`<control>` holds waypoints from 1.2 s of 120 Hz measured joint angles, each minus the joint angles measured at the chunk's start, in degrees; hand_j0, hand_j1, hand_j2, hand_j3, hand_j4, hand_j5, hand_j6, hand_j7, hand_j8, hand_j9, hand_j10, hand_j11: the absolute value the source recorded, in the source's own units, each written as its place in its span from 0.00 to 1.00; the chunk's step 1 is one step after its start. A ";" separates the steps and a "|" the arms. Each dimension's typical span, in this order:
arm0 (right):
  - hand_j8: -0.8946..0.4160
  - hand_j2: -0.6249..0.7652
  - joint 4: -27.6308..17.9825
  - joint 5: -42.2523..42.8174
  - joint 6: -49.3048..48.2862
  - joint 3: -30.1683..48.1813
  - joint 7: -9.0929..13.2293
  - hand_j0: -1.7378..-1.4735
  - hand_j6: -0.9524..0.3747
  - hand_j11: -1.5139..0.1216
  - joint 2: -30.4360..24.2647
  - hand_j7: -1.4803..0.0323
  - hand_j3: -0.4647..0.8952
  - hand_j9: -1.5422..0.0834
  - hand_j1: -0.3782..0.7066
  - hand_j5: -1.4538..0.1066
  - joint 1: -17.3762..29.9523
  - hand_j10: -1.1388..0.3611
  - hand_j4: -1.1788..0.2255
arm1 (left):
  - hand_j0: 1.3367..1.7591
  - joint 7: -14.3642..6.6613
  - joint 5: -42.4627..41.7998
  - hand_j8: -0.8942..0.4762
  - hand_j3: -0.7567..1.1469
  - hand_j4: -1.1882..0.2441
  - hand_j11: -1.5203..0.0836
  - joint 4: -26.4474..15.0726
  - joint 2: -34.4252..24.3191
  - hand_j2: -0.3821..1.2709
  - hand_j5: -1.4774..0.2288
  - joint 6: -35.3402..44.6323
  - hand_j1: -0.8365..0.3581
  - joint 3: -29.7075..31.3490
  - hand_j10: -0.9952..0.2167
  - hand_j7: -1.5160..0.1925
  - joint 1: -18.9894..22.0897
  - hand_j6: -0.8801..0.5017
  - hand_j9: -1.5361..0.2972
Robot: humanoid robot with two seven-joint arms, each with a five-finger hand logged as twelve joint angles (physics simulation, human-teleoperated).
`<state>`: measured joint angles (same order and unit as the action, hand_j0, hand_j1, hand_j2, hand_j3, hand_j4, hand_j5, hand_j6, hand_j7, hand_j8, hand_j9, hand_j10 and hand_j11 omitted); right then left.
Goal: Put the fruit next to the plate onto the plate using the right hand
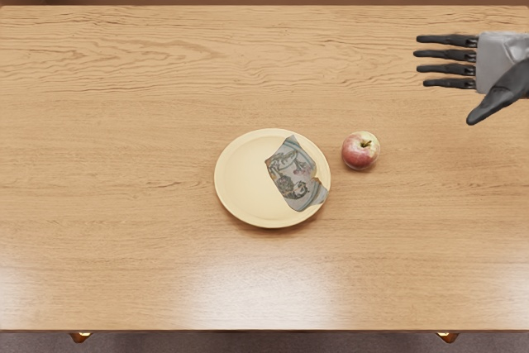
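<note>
- Here is the wooden table (124,245), seen from above at a slant, grain running side to side and a soft glare on the near half.
- Near the middle sits the plate (244,179) — round, pale cream, flat on the wood.
- On the plate's 3 o'clock side lies a patterned patch (293,173), grey-blue with dark scrollwork; whether it is print or a separate piece, I cannot tell.
- The apple (360,150) is the fruit: red with a yellowish blush, stem up, resting on the table at the plate's 2 o'clock. It is just beside the rim and apart from it, not on the plate.
- The right hand (488,68) shows at the picture's right edge, at about 2 o'clock from the apple and well apart from it.
- Its four dark fingers (446,55) are stretched out straight and spread, pointing toward 9 o'clock, while the thumb (496,101) angles down toward 7 o'clock — wide open, holding nothing.
- The palm section is light grey and is cut off by the frame.
</note>
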<state>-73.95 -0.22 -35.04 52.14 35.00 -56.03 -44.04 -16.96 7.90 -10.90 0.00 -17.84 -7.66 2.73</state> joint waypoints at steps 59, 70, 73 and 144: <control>0.62 0.44 -24.76 28.00 17.48 -1.60 0.00 0.30 0.65 0.86 -0.51 0.91 0.34 0.88 0.12 0.86 -6.58 0.70 0.78 | 0.76 0.00 -0.02 0.64 0.40 0.82 0.94 0.00 0.00 0.23 0.86 0.00 0.98 0.00 0.81 0.88 0.00 0.63 0.83; 0.61 0.44 -24.89 34.36 25.86 -9.16 0.00 0.30 0.65 0.86 4.50 0.90 0.34 0.88 0.12 0.86 -10.07 0.70 0.78 | 0.76 0.00 0.00 0.64 0.40 0.82 0.94 0.00 0.00 0.23 0.86 0.00 0.98 0.01 0.81 0.88 0.00 0.63 0.83; 0.61 0.44 -24.91 35.38 27.32 -11.09 0.00 0.30 0.65 0.86 5.22 0.90 0.34 0.88 0.12 0.86 -10.49 0.70 0.78 | 0.76 0.00 -0.01 0.64 0.40 0.82 0.94 0.00 0.00 0.23 0.86 0.00 0.98 0.01 0.81 0.88 0.00 0.63 0.83; 0.61 0.44 -20.91 52.26 60.44 -30.48 0.00 0.30 0.65 0.86 18.73 0.90 0.34 0.88 0.12 0.86 -6.38 0.70 0.78 | 0.76 0.00 -0.01 0.64 0.40 0.82 0.94 0.00 0.00 0.23 0.86 0.00 0.98 0.01 0.81 0.88 0.00 0.63 0.83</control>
<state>-94.85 52.04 25.40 21.66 35.00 -37.30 -50.41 -16.96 7.88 -10.90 0.00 -17.84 -7.66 2.72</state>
